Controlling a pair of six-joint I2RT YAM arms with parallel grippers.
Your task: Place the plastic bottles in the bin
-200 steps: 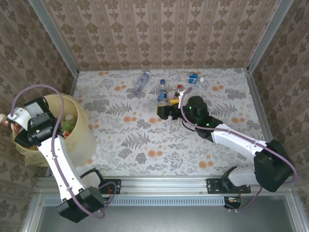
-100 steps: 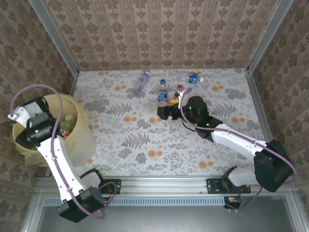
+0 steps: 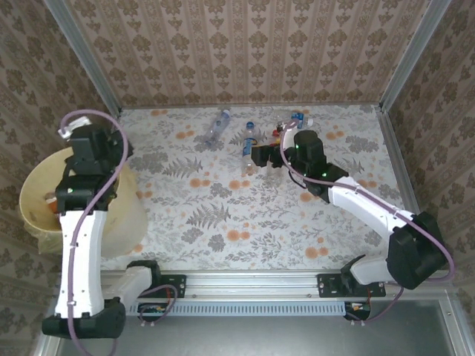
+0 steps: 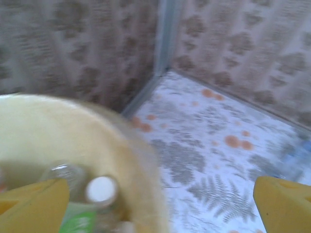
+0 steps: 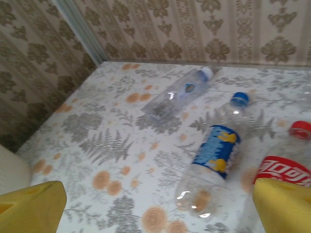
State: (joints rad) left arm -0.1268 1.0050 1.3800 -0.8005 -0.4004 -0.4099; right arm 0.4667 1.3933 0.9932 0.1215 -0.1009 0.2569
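Note:
The pale yellow bin [image 3: 37, 204] stands at the table's left edge. In the left wrist view its rim [image 4: 124, 141] curves across the lower left, and inside lie a white-capped bottle [image 4: 102, 189] and a green label [image 4: 77, 218]. My left gripper [image 4: 158, 211] hangs open and empty above the bin's back right rim [image 3: 93, 144]. A blue-labelled bottle [image 5: 214, 150] [image 3: 249, 144], a clear white-capped bottle [image 5: 177, 92] [image 3: 215, 126] and a red-labelled bottle [image 5: 286, 167] lie on the table. My right gripper [image 5: 158, 208] [image 3: 257, 156] is open just short of the blue-labelled bottle.
Another bottle with a blue label [image 3: 297, 119] lies near the back wall. Patterned walls with metal corner posts [image 4: 163, 39] close the table at back, left and right. Flowered table surface [image 3: 245, 215] stretches between the bin and the bottles.
My left arm swung from the bin's far left side up to its back right rim. My right gripper drew a little toward the back wall, nearer the bottles.

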